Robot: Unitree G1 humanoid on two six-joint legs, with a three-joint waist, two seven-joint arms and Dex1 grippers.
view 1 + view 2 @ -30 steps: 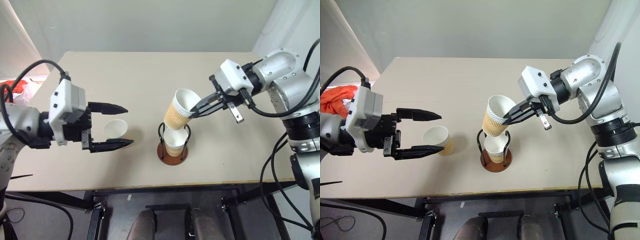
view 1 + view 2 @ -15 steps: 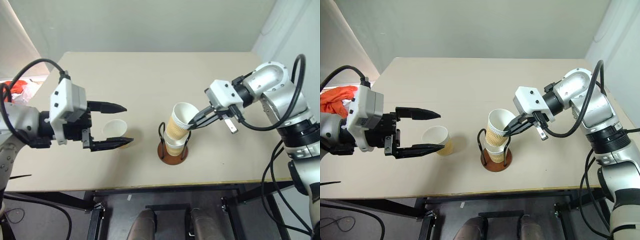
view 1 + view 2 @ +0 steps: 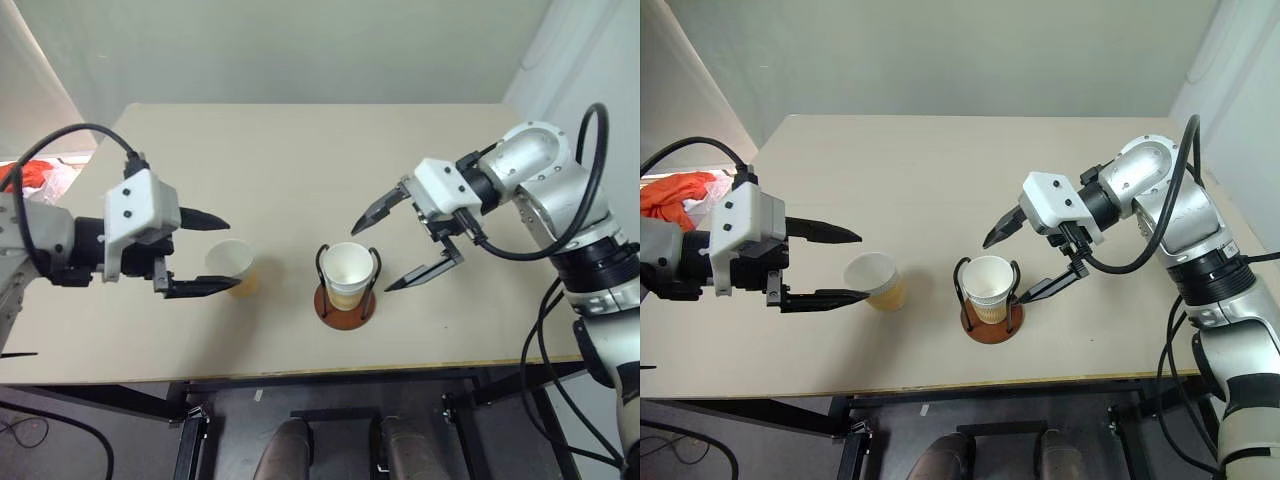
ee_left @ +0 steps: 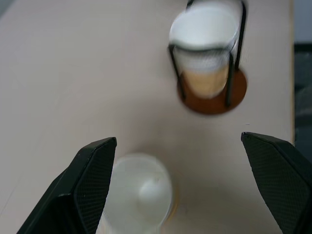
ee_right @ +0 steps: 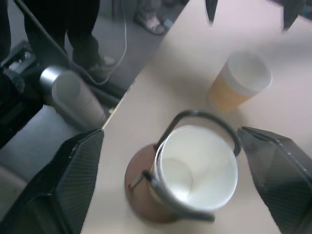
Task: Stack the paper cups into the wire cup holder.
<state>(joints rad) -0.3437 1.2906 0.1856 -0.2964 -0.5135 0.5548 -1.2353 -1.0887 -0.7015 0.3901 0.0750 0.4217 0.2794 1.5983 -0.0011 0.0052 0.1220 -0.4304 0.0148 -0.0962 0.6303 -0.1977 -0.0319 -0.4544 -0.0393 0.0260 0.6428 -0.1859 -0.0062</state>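
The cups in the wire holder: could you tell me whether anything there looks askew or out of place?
Nothing stands out. The stacked paper cups sit upright inside the wire cup holder, and the remaining paper cup stands upright on the table.

Even bright light, blurred wrist views

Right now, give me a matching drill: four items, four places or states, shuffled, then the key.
Items:
1. right tool
2. left tool
3. loose paper cup
4. wire cup holder

States:
A. stands upright on the table, between open black fingers
B. holds nested cups inside its wire loops
C. open, fingers either side of the holder, gripping nothing
D. open, fingers flanking the single cup, not closed on it

Pairs: 1-C, 2-D, 3-A, 4-B
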